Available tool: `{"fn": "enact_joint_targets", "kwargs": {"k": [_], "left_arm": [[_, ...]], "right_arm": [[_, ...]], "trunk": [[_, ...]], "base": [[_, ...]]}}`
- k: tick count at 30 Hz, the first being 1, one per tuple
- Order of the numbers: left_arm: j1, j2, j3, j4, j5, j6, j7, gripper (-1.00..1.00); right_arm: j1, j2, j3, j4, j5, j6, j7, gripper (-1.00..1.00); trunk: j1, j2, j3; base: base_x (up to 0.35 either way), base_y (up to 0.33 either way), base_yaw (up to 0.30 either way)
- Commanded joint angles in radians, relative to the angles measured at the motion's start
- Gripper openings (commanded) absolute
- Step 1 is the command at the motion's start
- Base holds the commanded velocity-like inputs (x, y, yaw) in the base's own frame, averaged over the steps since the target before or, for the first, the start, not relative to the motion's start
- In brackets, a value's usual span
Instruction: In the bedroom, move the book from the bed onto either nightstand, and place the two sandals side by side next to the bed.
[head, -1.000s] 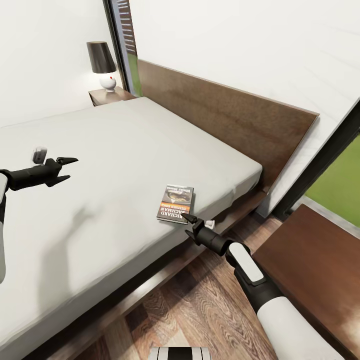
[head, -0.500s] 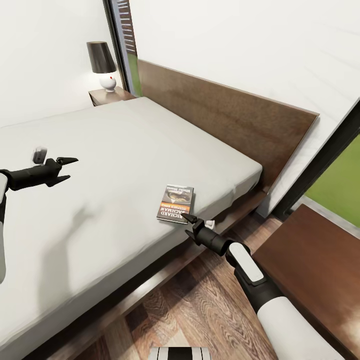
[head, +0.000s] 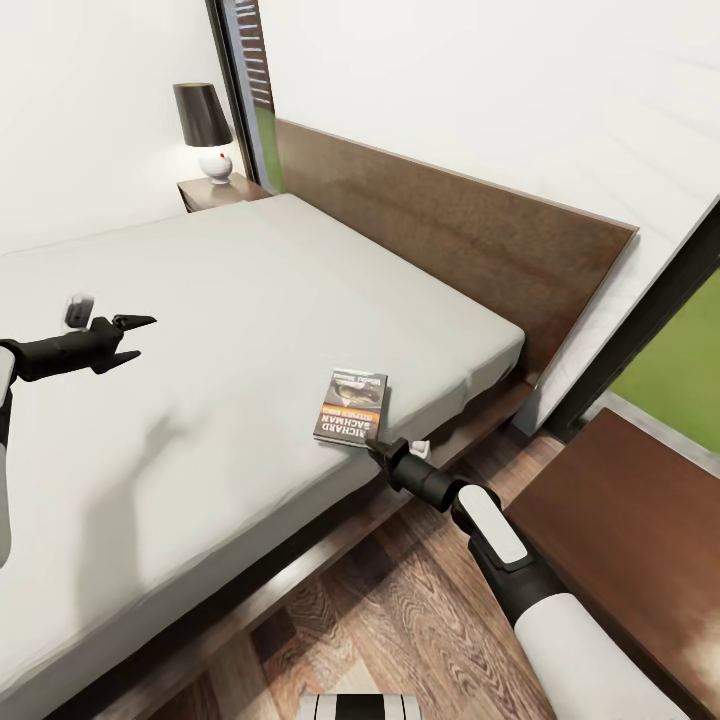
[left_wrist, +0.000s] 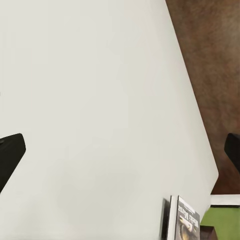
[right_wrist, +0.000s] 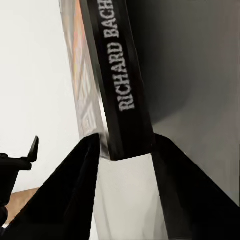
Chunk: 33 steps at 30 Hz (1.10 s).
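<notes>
Since half a sec ago my right gripper (head: 372, 447) has closed its fingers onto the near corner of the book (head: 351, 406); before, they stood apart just short of it. Right wrist view: both dark fingers (right_wrist: 70, 195) press either side of the book's (right_wrist: 117, 80) corner, spine reading "RICHARD BACH..." between them, so fingers narrow and gripping the book. Book lies flat on the grey mattress of the bed (head: 250, 290), near the bed's edge, toward the headboard end, unmoved vs earlier.

Left gripper (head: 128, 338) hangs over the mattress well apart from the book, fingers spread wide, same spot as before. Left wrist view: fingers at the pic's edges w/ mattress (left_wrist: 100, 115) between, book (left_wrist: 182, 222) far off near the mattress corner.

Far nightstand (head: 215, 190) sits by the headboard's other end, w/ a black-shaded lamp (head: 205, 128) on it. Dark wood surface (head: 630, 520) lies just beside my right arm, across a strip of plank floor (head: 400, 610).
</notes>
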<state>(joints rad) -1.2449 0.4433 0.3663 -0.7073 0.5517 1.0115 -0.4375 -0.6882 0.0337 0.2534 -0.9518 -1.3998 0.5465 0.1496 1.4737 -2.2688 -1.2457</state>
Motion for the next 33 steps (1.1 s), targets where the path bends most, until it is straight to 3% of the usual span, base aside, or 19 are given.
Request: {"fn": "enact_joint_targets", "kwargs": {"k": [1, 33], "left_arm": [[-0.001, 0.000, 0.003, 0.000, -0.007, 0.005, -0.007, 1.00], [-0.001, 0.000, 0.003, 0.000, -0.008, 0.006, -0.007, 1.00]], "right_arm": [[-0.001, 0.000, 0.000, 0.001, 0.001, 0.003, 0.002, -1.00], [-0.001, 0.000, 0.000, 0.001, 0.001, 0.003, 0.008, -1.00]], "trunk": [[0.000, 0.000, -0.001], [0.000, 0.000, -0.001]], "base": [[0.000, 0.000, 0.000], [0.000, 0.000, 0.000]]}}
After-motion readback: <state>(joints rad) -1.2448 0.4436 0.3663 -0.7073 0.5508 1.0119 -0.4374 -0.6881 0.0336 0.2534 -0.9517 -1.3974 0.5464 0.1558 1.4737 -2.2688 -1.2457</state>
